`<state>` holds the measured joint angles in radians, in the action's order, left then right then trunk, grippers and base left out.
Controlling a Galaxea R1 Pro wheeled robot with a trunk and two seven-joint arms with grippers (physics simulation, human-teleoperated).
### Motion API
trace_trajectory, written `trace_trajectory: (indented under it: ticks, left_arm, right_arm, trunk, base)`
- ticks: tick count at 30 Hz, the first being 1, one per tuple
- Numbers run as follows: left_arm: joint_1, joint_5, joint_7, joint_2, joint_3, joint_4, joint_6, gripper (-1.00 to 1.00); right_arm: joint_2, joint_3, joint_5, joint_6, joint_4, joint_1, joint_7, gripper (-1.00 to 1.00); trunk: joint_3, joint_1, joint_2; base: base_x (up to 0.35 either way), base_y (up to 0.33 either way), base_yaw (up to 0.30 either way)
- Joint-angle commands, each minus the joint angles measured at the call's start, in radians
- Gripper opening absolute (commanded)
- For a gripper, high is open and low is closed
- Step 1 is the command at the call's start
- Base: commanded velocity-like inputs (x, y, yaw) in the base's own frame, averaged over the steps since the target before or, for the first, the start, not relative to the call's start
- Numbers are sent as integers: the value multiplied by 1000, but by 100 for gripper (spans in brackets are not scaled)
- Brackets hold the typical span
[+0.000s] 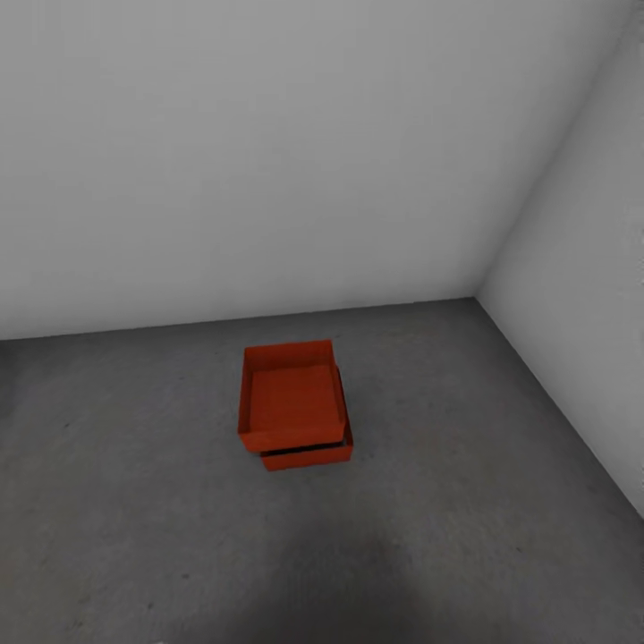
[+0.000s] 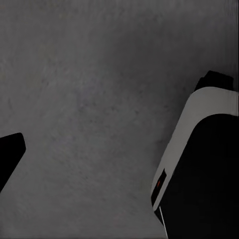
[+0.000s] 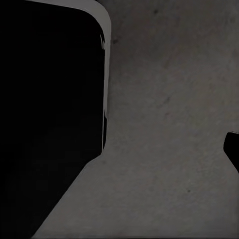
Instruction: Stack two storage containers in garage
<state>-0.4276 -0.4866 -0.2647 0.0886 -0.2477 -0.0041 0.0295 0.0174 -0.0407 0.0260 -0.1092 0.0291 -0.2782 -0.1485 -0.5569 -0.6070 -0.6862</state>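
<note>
Two orange-red storage containers stacked in the centre of the head view: upper container (image 1: pixel 291 398) nested on lower container (image 1: pixel 309 454), slightly skewed, the lower one's near wall and right edge peeking out at the bottom right. Both resting on the dark grey concrete floor (image 1: pixel 134 501) of the garage, near the corner where pale grey walls (image 1: pixel 268 152) meet at right of frame. Dark finger tip (image 2: pixel 9 152) at left edge of the left wrist view, above speckled floor; white-and-black robot body (image 2: pixel 199 164) at lower right. Left claw's spread: cannot tell. Right claw's spread: cannot tell either; a dark tip (image 3: pixel 233 147) at right edge of the right wrist view
</note>
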Motion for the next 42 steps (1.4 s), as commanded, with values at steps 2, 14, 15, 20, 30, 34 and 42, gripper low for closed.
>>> trace_trajectory:
  ticks: [2,14,15,20,30,34,42]
  left_arm:
    - [0,-9,-2,-9,-8,1,3,100]
    - [0,-9,-2,-15,-7,1,3,100]
    - [0,-9,-2,-15,-8,1,3,100]
    - [0,-9,-2,-15,-8,1,3,100]
    - [0,-8,-2,-15,-8,1,3,100]
    - [0,-8,-2,-15,-7,1,3,100]
    - [0,-9,-2,-15,-7,1,3,100]
  right_arm:
    - [0,-3,3,-4,3,0,15,100]
    - [0,-5,7,-3,3,1,61,100]
    - [-1,-5,8,-2,3,2,63,100]
    - [-2,-5,49,0,3,2,67,100]
    - [0,-5,69,1,3,1,94,100]
    - [0,-5,69,5,3,2,97,100]
    - [-1,-5,69,0,3,2,98,100]
  trunk:
    - [2,0,-1]
    - [22,0,-1]
    - [23,0,-1]
    - [31,0,-1]
    - [48,0,-1]
    - [54,0,-1]
    - [67,0,-1]
  base:
    - [0,0,-71]
    - [0,0,-15]
    - [0,0,0]
    - [0,0,0]
    - [0,0,0]
    - [0,0,0]
    - [0,0,0]
